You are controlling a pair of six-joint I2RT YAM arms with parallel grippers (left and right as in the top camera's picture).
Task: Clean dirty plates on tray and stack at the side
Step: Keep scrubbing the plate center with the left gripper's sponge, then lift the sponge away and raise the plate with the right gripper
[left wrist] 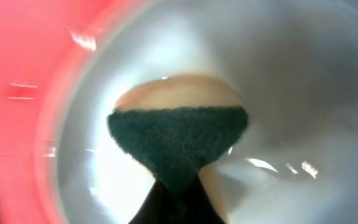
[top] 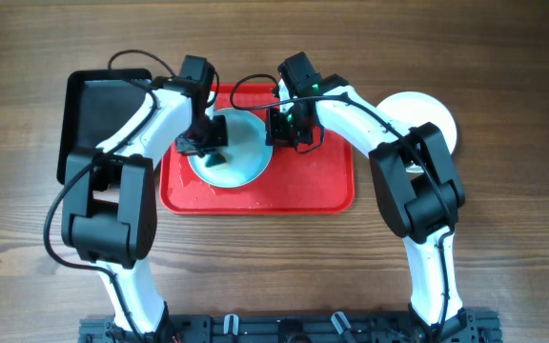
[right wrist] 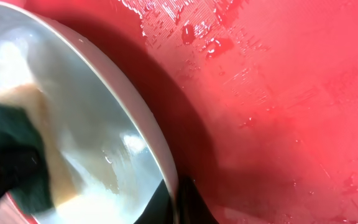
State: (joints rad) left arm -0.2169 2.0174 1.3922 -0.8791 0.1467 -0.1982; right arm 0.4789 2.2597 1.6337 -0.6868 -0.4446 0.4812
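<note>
- A wooden table is carrying everything.
- A large red tray is lying at the table's centre, between the two arms.
- A smaller black tray is sitting just beside the red tray's left edge, partly under the left arm.
- A pale mint plate is resting on the left half of the red tray.
- A white plate is lying on the table just right of the red tray, partly hidden by the right arm.
- The left gripper is clamping a green and tan sponge and pressing it against the inside of the mint plate.
- The right gripper is pinching the mint plate's right rim between its closed fingers.
- Water droplets are glistening on the bare red tray.
</note>
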